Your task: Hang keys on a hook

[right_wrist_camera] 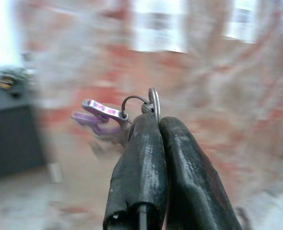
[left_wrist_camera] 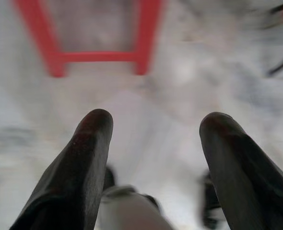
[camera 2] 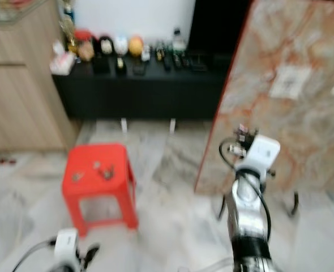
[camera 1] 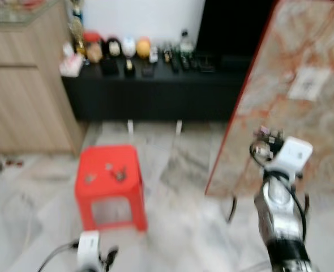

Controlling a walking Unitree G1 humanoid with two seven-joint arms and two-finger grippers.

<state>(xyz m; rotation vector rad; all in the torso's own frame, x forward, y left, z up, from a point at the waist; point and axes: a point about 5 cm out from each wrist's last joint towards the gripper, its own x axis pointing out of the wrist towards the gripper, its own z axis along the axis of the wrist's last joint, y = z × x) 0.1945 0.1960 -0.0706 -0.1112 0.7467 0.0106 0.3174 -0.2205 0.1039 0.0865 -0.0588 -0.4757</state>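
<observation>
Left tool [left_wrist_camera: 153,143] hangs low over the marble floor [camera 1: 184,226], fingers spread wide, empty. Right tool [right_wrist_camera: 153,124] is raised, fingers pressed together on the split ring of a key bunch [right_wrist_camera: 105,117]. Keys judged light, rigid, smooth metal, free to swing; the ring is the sound grip point. A red stool [camera 1: 109,184] bears small unidentifiable items. Beyond: marble-patterned panel [camera 1: 291,96], black cabinet [camera 1: 155,93]. Hook cannot be made out.

Pale marble floor [camera 1: 184,226] with a red plastic stool [camera 1: 109,184] standing on it, and a few small blurry bits [camera 1: 106,173] on the stool's seat.
</observation>
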